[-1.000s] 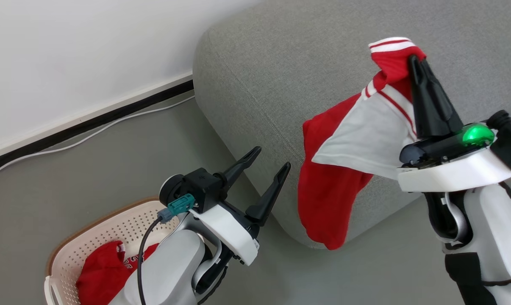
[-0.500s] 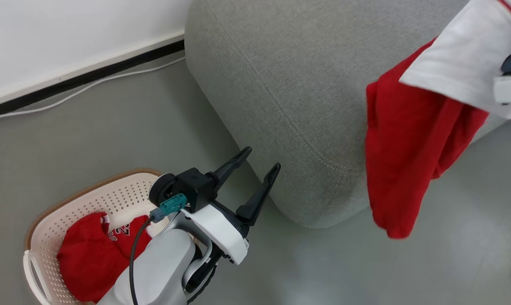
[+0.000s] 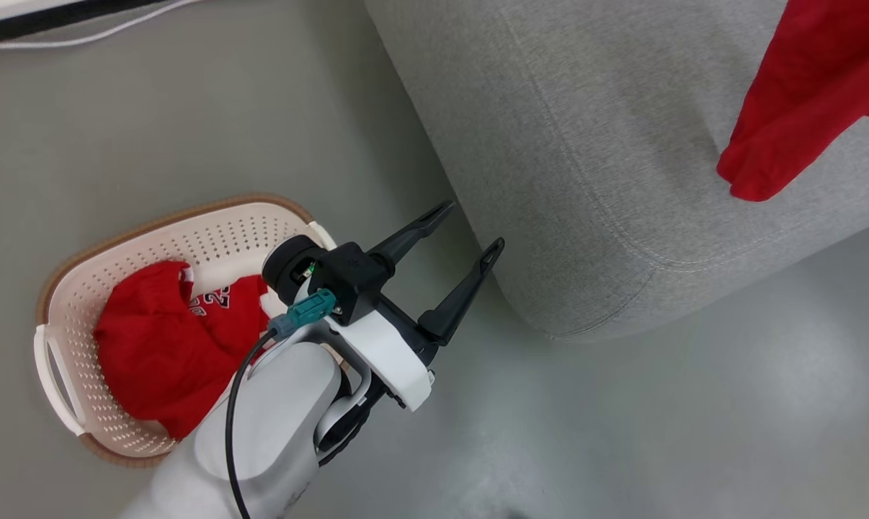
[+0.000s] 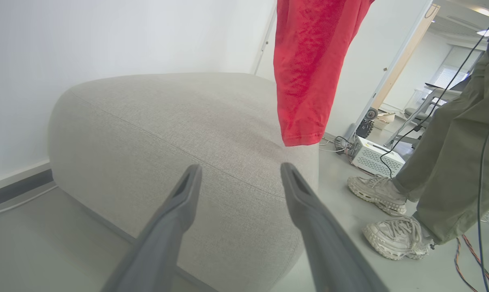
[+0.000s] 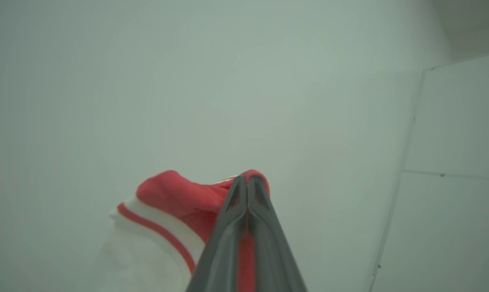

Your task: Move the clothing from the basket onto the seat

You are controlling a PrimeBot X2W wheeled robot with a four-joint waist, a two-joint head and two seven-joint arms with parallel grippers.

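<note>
While clamping bright red, white-striped garment between pressed-together fingers of right gripper, dangles it over grey woven-fabric sofa, top cut off. Leaves second red numbered garment in oval cream perforated basket, partly hidden behind spread left gripper.

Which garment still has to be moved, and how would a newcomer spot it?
Start at the big grey sofa; on the floor by its rounded corner sits a cream perforated basket. The crumpled red garment inside it is the one. Unlike the other red garment, hanging from the shut right gripper near the sofa, it shows a white number print.
</note>
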